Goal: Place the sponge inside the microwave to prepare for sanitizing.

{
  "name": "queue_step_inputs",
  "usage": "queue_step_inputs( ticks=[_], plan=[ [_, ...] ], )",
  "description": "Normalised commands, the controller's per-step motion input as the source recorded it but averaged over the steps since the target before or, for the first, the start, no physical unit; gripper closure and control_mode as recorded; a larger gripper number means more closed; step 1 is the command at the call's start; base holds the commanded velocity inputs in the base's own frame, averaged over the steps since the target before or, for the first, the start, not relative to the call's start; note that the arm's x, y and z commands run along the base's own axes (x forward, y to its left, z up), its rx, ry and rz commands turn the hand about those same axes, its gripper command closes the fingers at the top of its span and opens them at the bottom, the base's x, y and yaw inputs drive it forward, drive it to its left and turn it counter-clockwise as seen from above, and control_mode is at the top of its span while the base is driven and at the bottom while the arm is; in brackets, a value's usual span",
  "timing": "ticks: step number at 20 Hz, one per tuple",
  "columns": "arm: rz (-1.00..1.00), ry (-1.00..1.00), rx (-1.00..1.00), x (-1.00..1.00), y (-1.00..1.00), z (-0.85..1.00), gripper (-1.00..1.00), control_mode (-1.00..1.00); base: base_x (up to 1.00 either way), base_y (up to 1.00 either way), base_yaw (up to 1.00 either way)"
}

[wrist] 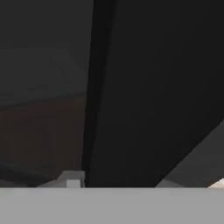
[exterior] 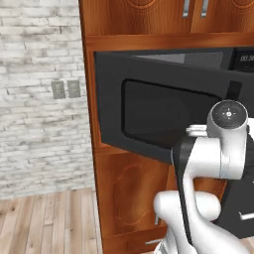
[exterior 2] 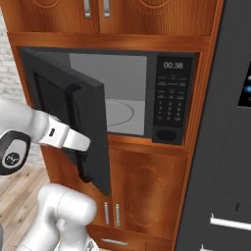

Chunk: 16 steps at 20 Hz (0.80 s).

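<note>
The microwave (exterior: 163,106) door stands swung open, the white arm (exterior: 213,154) apparently reaching to its outer handle.

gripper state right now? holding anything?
Gripper: fingers apart, around the handle of the open microwave door; whether it grips the door or anything else cannot be told.

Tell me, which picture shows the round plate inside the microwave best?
The right base view: the round plate lies past the open door. The left base view shows mostly the door's outside, hiding the plate. The hand view is dark and close.

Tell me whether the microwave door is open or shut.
Open: the microwave door is swung out, exposing the grey cavity and turntable.
</note>
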Motion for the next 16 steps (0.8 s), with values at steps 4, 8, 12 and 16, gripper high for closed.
queue_step_inputs(
  ticks=[4,8,12,16],
  plan=[
    [-0.16,-0.09,-0.28,-1.00,0.94,-0.51,1.00,-1.00,0.00,0.00,0.00],
    [-0.11,-0.29,-0.29,-1.00,0.95,-0.78,1.00,-1.00,0.00,0.00,0.00],
    [-0.08,-0.26,-0.32,-0.97,0.97,-0.99,1.00,-1.00,0.00,0.00,0.00],
    [-0.04,-0.24,-0.40,-0.86,1.00,-1.00,1.00,-1.00,0.00,0.00,0.00]
  ],
)
